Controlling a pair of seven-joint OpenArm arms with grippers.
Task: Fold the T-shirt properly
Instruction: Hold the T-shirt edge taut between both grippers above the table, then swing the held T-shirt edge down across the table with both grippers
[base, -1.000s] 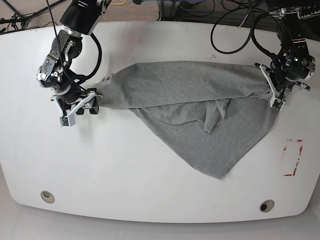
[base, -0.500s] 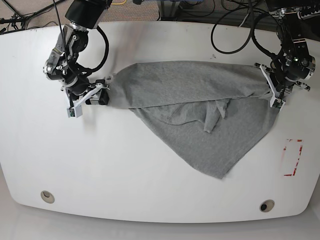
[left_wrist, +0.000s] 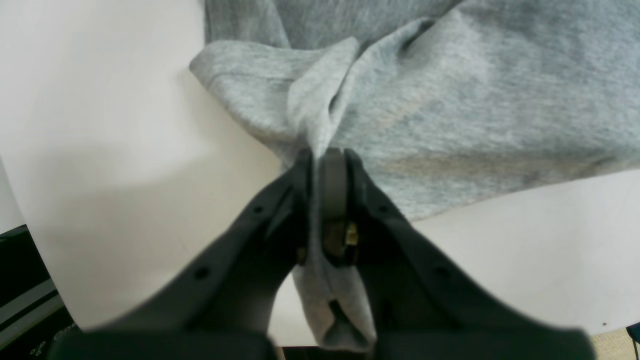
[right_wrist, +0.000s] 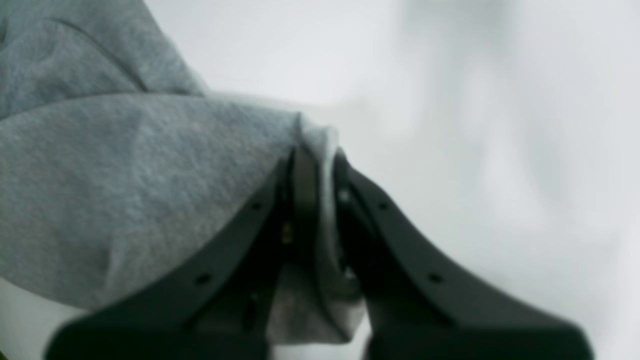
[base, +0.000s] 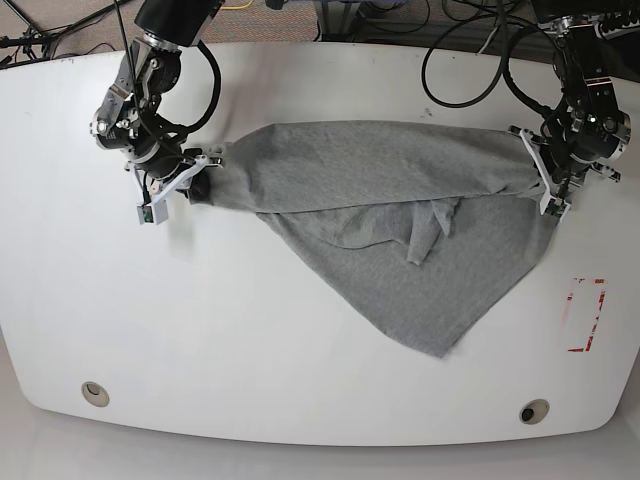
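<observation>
On my left wrist feed the left gripper (left_wrist: 324, 165) has its two dark jaws pinched together on a narrow pleat of the T-shirt (left_wrist: 450, 100); the grey cloth runs down between the jaws and a short tail of it hangs out beneath them. From that pinch the fabric fans up and to the right, with a hemmed edge curling off to the left over the white table (left_wrist: 100, 150).

On my right wrist feed the right gripper (right_wrist: 315, 165) is likewise clamped on a bunched edge of the T-shirt (right_wrist: 125, 175), a fold of cloth wedged between the jaws and a lighter scrap showing below them. The picture is blurred, so I cannot make out which part of the garment this is.

From the base camera I see the right gripper (base: 205, 180) at the cloth's left tip and the left gripper (base: 545, 190) at its right end, well apart, with the T-shirt (base: 400, 230) stretched between them across the upper middle of the table (base: 200, 350). The top edge runs fairly straight from one grip to the other. Below it the cloth sags into a big triangle whose point lies toward the table's lower centre-right, and a crumpled fold sits near the middle. A red-outlined mark (base: 584, 315) lies on the table at the right, apart from the cloth
</observation>
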